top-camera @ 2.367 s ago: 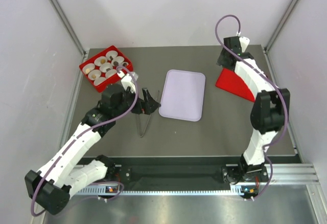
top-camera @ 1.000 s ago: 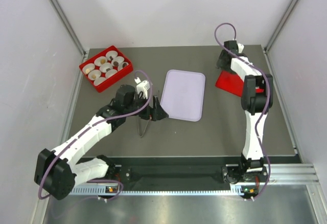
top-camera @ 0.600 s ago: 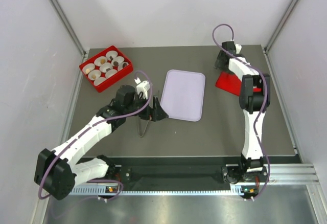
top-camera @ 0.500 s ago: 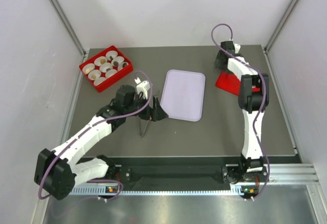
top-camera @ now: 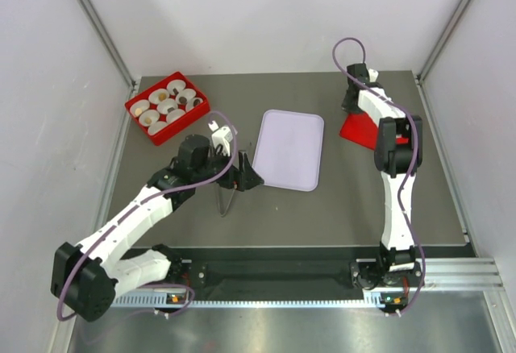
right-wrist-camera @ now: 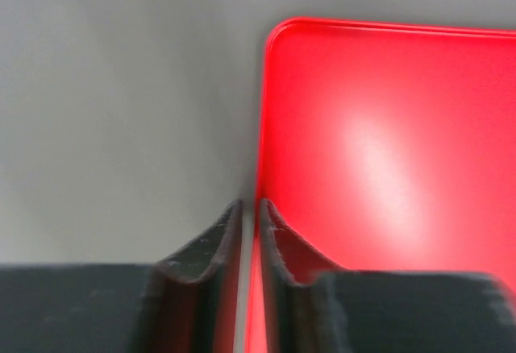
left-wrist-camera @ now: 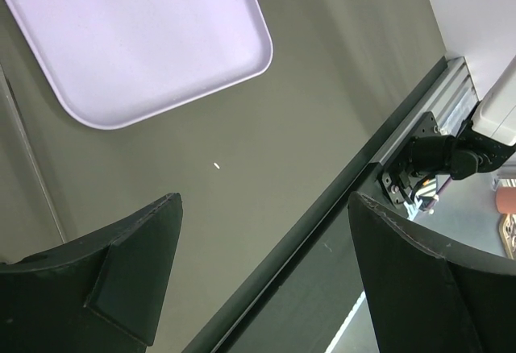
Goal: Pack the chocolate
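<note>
From above, the small brown and golden chocolate pieces [top-camera: 164, 94] are seen in white paper cups [top-camera: 148, 114] inside a red rectangular box [top-camera: 185, 126], far left. At the left wrist, the left gripper [left-wrist-camera: 264, 208] is spread wide near a lavender plastic tray [left-wrist-camera: 137, 39]. At the right wrist, the right gripper [right-wrist-camera: 250, 208] is pinched on a flat red lid [right-wrist-camera: 379, 143] — at its rim.

Even light; right wrist view blurred, glare on red lid [right-wrist-camera: 379, 159].

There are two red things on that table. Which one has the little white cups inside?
The red box at the far left; white paper cups fill it. The flat red lid at the far right is bare.
</note>
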